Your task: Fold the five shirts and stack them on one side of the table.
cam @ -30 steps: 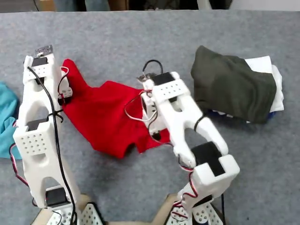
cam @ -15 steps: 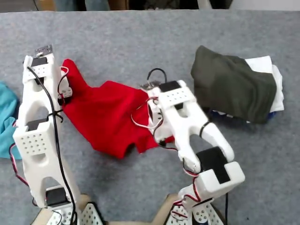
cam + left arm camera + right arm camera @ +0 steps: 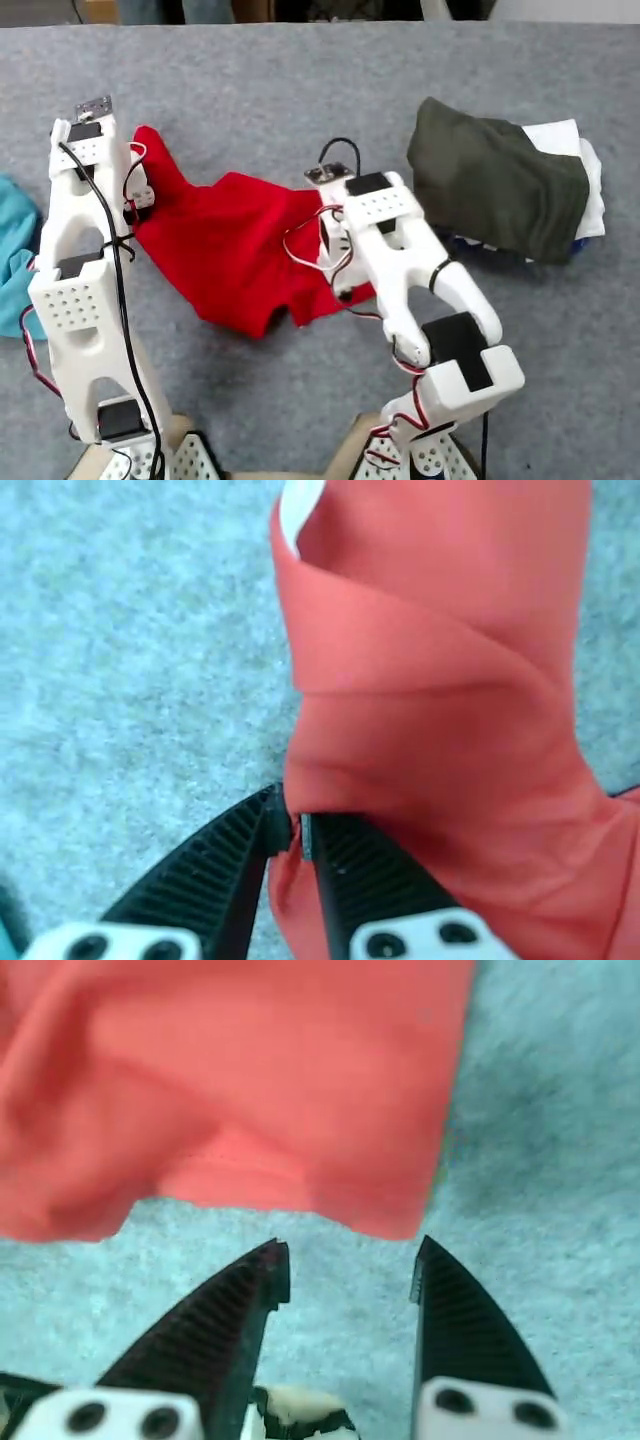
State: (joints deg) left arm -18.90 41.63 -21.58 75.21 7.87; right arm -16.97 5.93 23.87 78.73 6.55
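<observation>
Grey, felt-like fabric covers the whole table (image 3: 300,80), a flat fuzzy nap with no seams showing. Past its far edge a thin strip of room shows dark shapes and a brown corner, too little to tell what they are.

The red shirt (image 3: 225,250) lies spread and rumpled between the two arms, near the middle of the table, one end drawn up toward the left arm (image 3: 80,250). In the left wrist view the left gripper (image 3: 297,830) is closed tight on a fold of that red cloth, both ribbed fingers pressed onto it, the grey nap beside it.

The right arm (image 3: 400,260) leans over the shirt's other side. Its right gripper (image 3: 350,1270) stands part open, holding nothing, fingertips just short of the red hem with bare grey surface between them.

Toward the right side, well apart from the red one, sits a pile: a folded green shirt (image 3: 495,185) on top, a white shirt (image 3: 570,140) sticking out beyond it, and a blue shirt (image 3: 462,241) showing as a sliver beneath. A teal shirt (image 3: 12,240) lies bunched at the table's left edge, beside the left arm.
</observation>
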